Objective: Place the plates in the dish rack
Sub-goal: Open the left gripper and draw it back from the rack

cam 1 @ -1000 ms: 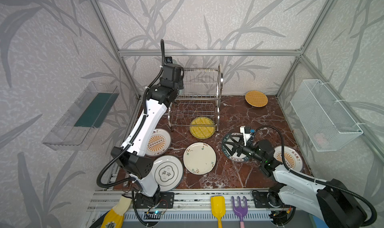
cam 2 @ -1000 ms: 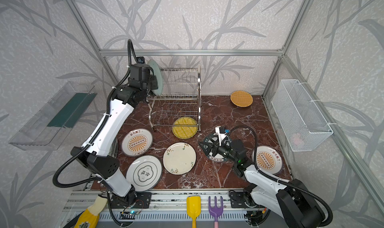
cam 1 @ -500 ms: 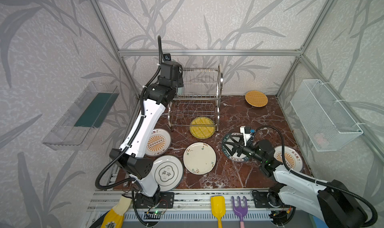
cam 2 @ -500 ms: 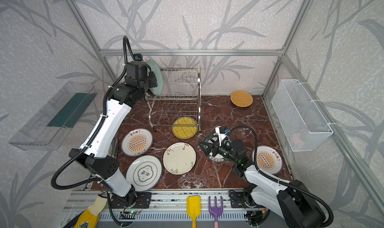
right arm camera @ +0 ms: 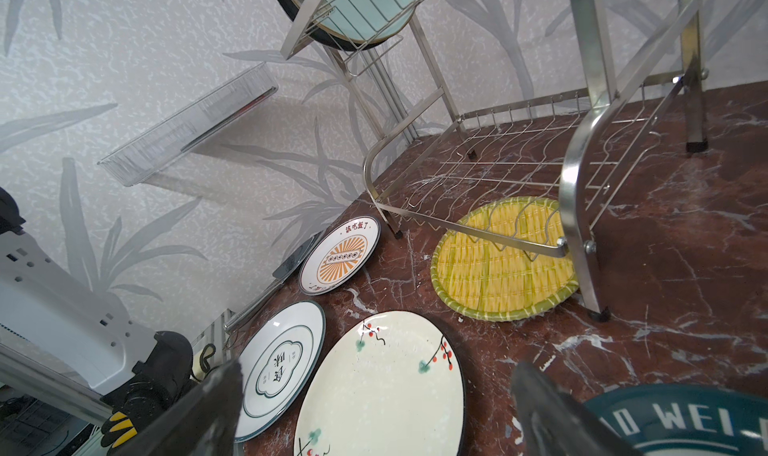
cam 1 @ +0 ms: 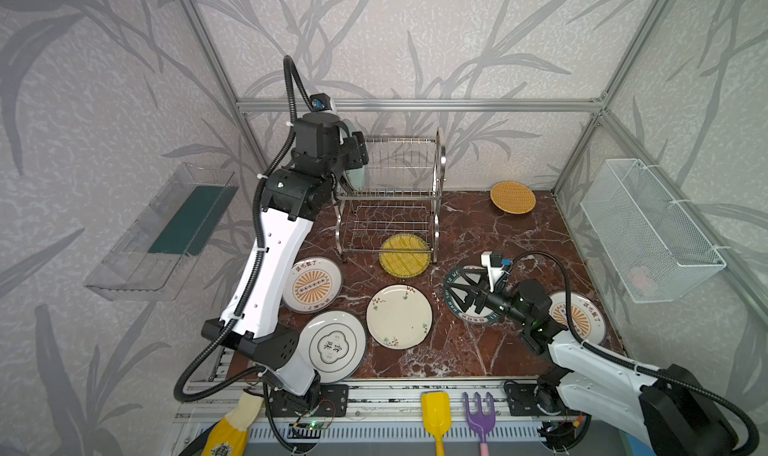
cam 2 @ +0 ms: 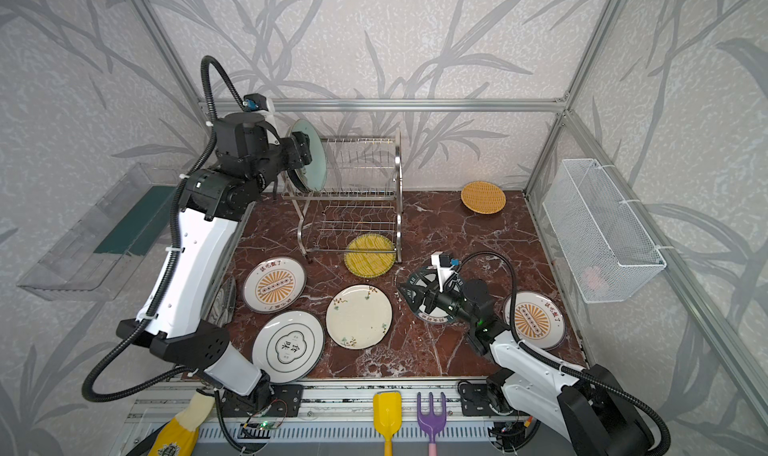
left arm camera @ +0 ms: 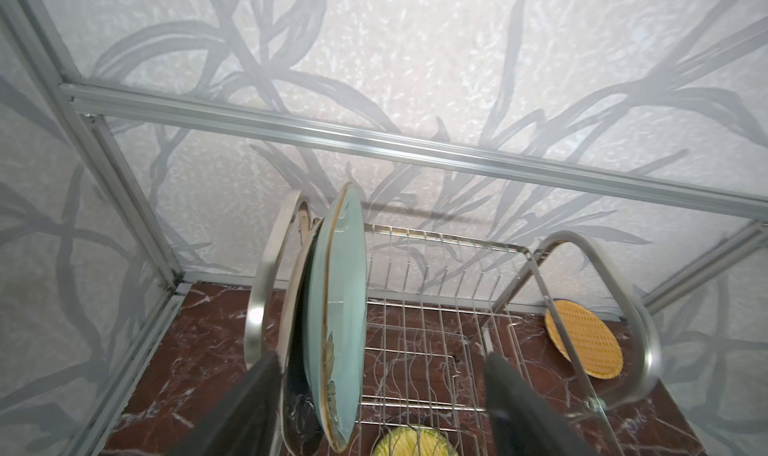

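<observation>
Where the upper tier of the dish rack (cam 1: pixel 390 192) meets its left arch, pale teal plate (left arm camera: pixel 336 321) upright in a slot beside black plate (left arm camera: pixel 297 391), left gripper (left arm camera: pixel 380 362) spread wide around both, gripping neither, right gripper (right arm camera: pixel 376 369) wide open above teal-rimmed plate (right arm camera: pixel 685 416).

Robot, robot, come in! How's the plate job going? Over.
Left gripper open, right gripper open. Pale teal round plate upright in shiny steel wire dish rack. Yellow striped plate lies partly under rack.

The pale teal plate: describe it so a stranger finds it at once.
Find the dish rack at the back. Two plates stand on edge at its upper tier's left end. The pale teal plate is the inner one, beside the black plate.
</observation>
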